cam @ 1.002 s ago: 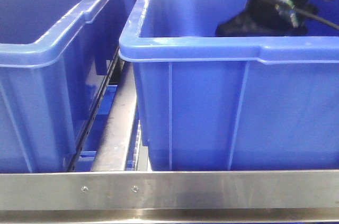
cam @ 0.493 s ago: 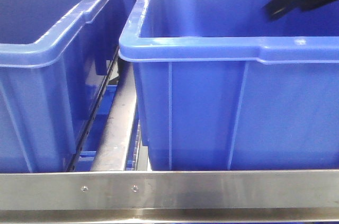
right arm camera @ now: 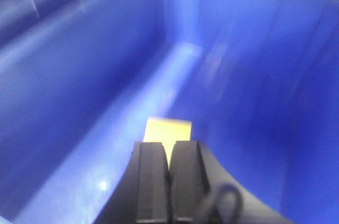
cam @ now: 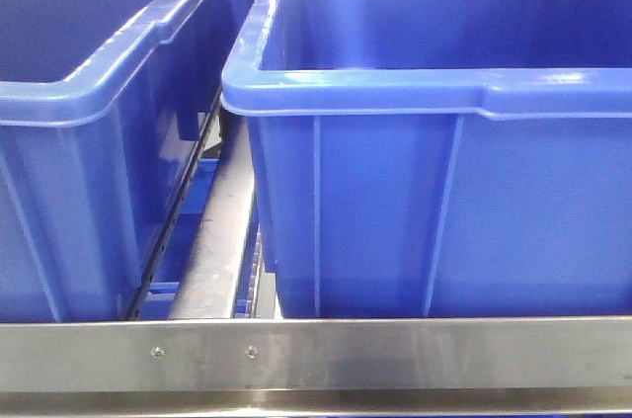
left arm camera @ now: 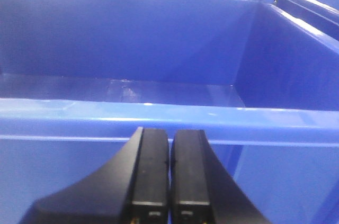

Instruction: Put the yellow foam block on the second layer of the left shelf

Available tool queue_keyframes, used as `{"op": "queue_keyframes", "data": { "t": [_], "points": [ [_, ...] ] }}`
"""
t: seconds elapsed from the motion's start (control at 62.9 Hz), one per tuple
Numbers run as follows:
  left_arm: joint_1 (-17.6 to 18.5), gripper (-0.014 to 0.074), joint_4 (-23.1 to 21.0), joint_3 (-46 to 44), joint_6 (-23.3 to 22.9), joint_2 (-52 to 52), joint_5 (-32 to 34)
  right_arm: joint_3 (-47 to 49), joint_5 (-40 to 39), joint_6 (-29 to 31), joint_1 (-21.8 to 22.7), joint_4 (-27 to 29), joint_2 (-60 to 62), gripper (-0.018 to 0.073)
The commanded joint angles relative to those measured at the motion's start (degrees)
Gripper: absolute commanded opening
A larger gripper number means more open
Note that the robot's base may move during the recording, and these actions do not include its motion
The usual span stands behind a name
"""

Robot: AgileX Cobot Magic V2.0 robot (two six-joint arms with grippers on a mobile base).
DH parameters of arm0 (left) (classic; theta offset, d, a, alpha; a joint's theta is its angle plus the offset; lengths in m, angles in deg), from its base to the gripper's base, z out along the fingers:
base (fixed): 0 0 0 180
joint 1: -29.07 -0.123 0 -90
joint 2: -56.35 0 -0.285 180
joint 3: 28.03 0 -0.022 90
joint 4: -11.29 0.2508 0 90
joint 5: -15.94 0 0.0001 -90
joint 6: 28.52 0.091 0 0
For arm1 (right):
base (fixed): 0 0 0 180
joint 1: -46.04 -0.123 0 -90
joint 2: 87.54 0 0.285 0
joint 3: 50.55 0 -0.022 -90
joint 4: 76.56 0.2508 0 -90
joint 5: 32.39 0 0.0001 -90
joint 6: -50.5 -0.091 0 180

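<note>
Yellow foam block [right arm camera: 168, 130] lies on the floor of the right blue bin [cam: 434, 92], seen only in the right wrist view, beyond the right gripper [right arm camera: 168, 173]. That gripper's fingers are pressed together, nothing held, drawn back up and away from the block, out of the bin; the view is blurred, so block edges are soft. Left gripper [left arm camera: 170, 173] is also closed and empty, parked just outside the near rim of the left blue bin [left arm camera: 159, 115], whose floor shows bare. Front view shows both bins, no arm, no block. Likely step: draw the arm back, the block let go in the bin. Do it well by keeping the fingers closed, moving clear of the block, and staying off the bin wall.
</note>
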Motion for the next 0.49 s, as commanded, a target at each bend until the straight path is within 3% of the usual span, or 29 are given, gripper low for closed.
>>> {"op": "queue_keyframes", "data": {
  "t": [0.0, 0.477],
  "points": [
    [0.1, 0.0136, -0.4, 1.6, -0.2, 0.8, 5.0, 1.7, -4.1, 0.3, 0.0, -0.5, 0.4, 0.0034],
    [0.1, 0.0136, -0.4, 1.6, -0.2, 0.8, 5.0, -1.6, -3.9, 0.3, 1.4, -0.2, 3.5, 0.0034]
  ]
}}
